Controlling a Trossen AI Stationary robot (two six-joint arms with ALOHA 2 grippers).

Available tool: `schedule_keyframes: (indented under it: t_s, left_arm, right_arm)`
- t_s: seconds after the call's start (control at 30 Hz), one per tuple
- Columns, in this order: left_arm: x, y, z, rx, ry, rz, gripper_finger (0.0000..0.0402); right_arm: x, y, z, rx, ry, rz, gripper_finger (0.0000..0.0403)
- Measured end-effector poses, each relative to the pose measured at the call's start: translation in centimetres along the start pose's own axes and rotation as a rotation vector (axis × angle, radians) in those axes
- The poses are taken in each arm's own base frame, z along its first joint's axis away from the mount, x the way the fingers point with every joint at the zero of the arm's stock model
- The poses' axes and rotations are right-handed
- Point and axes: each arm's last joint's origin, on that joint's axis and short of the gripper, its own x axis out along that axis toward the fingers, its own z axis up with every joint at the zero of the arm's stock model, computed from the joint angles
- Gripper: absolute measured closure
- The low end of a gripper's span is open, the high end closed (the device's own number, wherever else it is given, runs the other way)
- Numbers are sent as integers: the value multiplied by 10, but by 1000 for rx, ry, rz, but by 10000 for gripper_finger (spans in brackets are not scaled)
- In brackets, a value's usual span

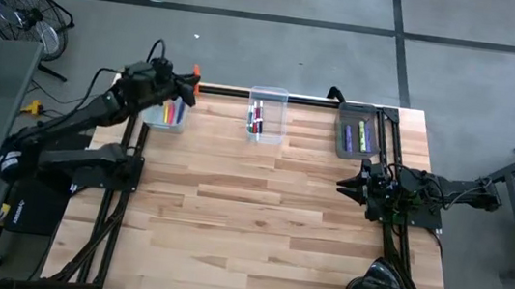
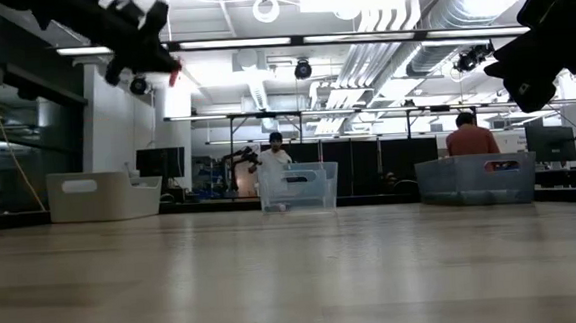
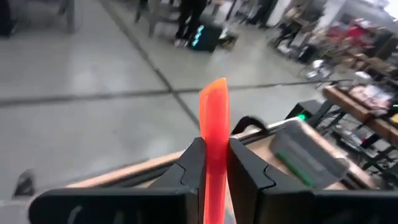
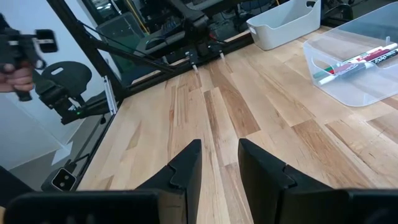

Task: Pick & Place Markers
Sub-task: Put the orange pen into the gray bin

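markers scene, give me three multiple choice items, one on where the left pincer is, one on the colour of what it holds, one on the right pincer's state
1. Where is the left pincer?
A. over the middle bin
B. raised by the left bin at the table's far edge
C. resting on the near edge of the table

2. What colour is the marker in the left pincer?
A. orange-red
B. purple
C. green

3. What state is the right pincer in?
A. shut on a marker
B. open, holding nothing
C. inside the right bin

Answers:
1. B, the high view shows it by the left bin, and the low view shows it well above the table.
2. A, the left wrist view shows an orange-red stick clamped between the fingers.
3. B, the right wrist view shows bare wood through the gap.
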Motion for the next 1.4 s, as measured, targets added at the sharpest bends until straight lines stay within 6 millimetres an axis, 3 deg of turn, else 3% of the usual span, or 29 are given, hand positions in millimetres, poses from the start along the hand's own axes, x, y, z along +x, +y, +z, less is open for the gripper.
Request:
schedule_keyframes:
  t_s: [0.43, 0.67, 0.97, 1.17, 1.4]
  left_arm:
    - [40, 77, -21, -162, 306, 282, 362]
    - [53, 104, -40, -210, 461, 416, 362]
    - [53, 112, -48, -177, 554, 509, 362]
    - [62, 112, -47, -170, 641, 577, 362]
    - [78, 105, -62, -35, 767, 732, 362]
  right_arm:
    - [0, 0, 0, 0, 0, -1, 308]
    - [0, 0, 0, 0, 0, 0, 308]
    - [0, 0, 0, 0, 0, 0, 308]
    - [0, 0, 0, 0, 0, 0, 308]
    - [0, 0, 0, 0, 0, 0, 308]
